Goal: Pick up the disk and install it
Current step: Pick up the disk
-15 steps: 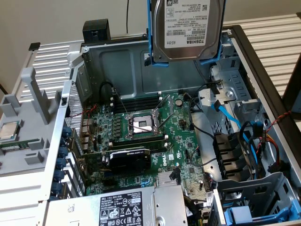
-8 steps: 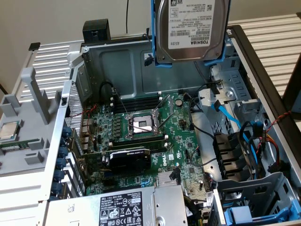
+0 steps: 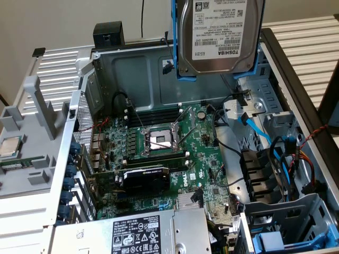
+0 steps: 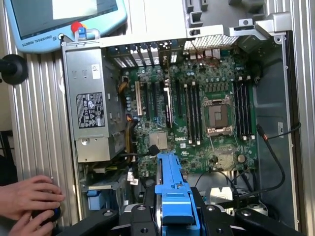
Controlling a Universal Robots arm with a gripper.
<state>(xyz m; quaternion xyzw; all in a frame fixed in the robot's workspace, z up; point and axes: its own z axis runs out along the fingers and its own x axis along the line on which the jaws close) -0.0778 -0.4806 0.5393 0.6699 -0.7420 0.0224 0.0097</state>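
The flat silver-metal disk (image 3: 220,37), white-labelled and clipped in a smooth blue plastic carrier, hangs on edge above the open grey sheet-metal computer case (image 3: 137,74). There is open air between its lower edge and the green motherboard (image 3: 209,159). The black gripper (image 4: 174,219) clamps the carrier from both sides, facing down toward the case.

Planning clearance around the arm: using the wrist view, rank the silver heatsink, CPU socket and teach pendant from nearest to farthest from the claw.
1. Silver heatsink: mid-board, just beyond the claw.
2. CPU socket: between the memory slots.
3. Teach pendant: beyond the power supply.
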